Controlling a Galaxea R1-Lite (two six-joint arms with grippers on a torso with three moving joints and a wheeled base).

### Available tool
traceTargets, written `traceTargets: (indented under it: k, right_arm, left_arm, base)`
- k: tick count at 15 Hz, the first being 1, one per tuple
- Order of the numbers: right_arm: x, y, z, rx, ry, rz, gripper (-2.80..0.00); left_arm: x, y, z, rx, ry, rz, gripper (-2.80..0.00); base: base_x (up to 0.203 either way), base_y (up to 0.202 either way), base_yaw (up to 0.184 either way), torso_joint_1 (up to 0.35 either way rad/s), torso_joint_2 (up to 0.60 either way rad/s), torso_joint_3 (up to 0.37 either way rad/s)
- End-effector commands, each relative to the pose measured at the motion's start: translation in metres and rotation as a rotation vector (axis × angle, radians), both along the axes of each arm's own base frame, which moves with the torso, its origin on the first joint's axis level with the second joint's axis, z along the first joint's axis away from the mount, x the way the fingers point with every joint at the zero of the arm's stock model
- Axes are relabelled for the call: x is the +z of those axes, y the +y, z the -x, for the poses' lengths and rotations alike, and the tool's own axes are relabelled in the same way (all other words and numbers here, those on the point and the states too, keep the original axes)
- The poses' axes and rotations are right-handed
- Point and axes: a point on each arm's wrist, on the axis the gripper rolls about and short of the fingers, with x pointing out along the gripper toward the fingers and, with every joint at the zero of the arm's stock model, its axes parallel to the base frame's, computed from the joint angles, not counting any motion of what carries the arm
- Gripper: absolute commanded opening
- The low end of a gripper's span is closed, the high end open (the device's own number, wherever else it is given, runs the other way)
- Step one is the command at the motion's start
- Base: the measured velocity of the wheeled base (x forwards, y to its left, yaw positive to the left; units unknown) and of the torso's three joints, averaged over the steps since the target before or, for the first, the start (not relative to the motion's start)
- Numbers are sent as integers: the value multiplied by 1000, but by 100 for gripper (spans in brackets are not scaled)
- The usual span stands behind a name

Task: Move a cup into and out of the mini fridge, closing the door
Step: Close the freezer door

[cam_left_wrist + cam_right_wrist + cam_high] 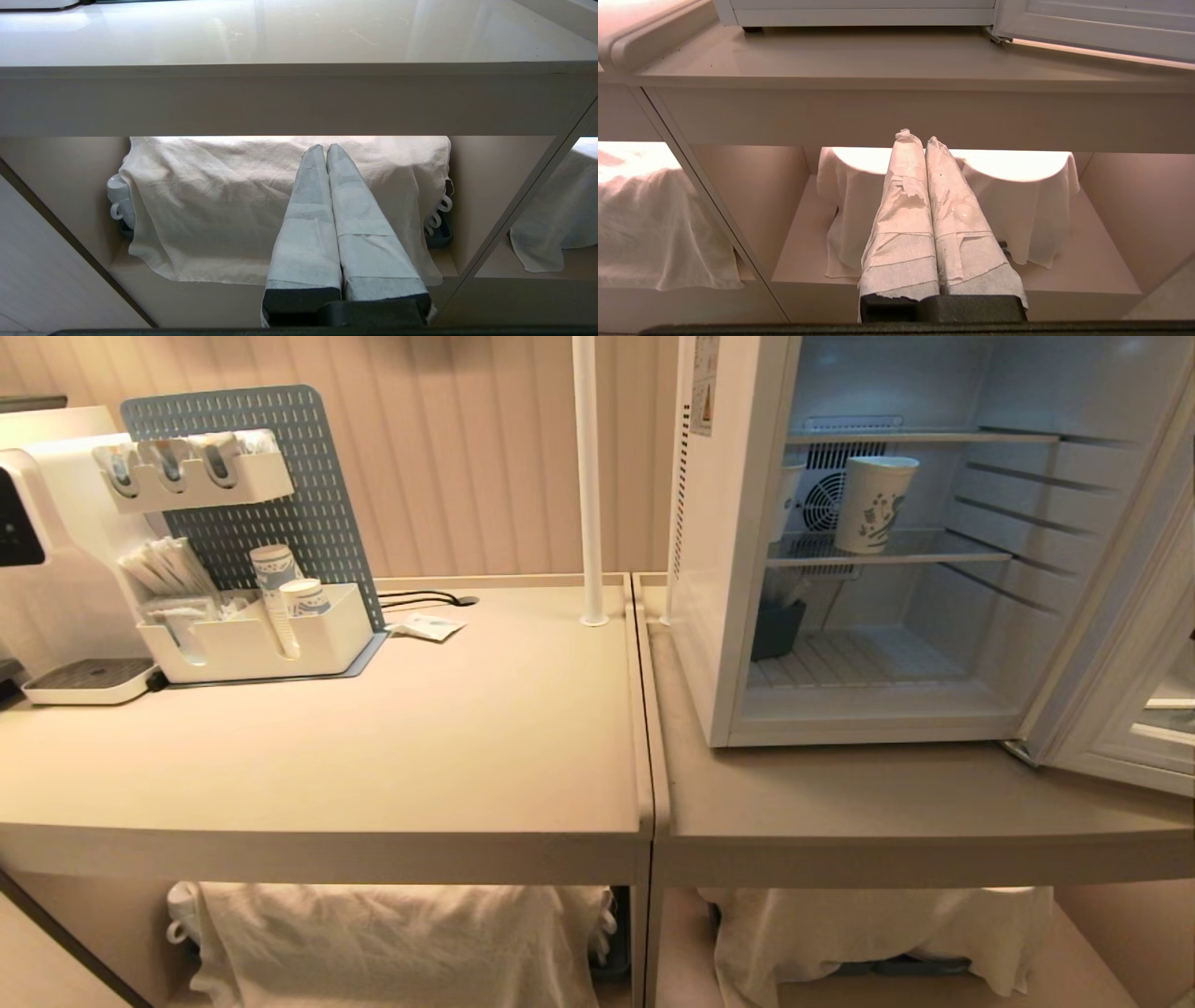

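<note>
Looking into the mini fridge [719,616], we see the cup [874,505] on its middle shelf, door [1120,644] open, left gripper [325,150] and right gripper [917,139] clenched empty below the bench edge.

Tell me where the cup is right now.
In the head view the cup stands upright on the fridge's middle shelf, right of the rear fan; the door is open.

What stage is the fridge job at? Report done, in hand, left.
Done: the small white paper cup with blue swirls stands on the boxy white mini fridge's middle shelf. In hand: nothing; both end effectors are shut and parked below the counters. Left: the white-framed glass door is open.
</note>
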Motion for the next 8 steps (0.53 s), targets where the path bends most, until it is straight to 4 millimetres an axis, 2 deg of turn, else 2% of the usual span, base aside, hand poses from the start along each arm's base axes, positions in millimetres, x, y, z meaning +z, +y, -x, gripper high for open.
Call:
traceTargets:
  k: [1, 8]
  right_arm:
    - [-1, 0, 0, -1, -5, -2, -280]
    - [-1, 0, 0, 5, -3, 6, -280]
  left_arm:
    - [0, 0, 0, 0, 0, 0, -280]
    - [-1, 0, 0, 2, 7, -33, -280]
  base:
    - [0, 0, 0, 0, 0, 0]
    - [0, 0, 0, 0, 0, 0]
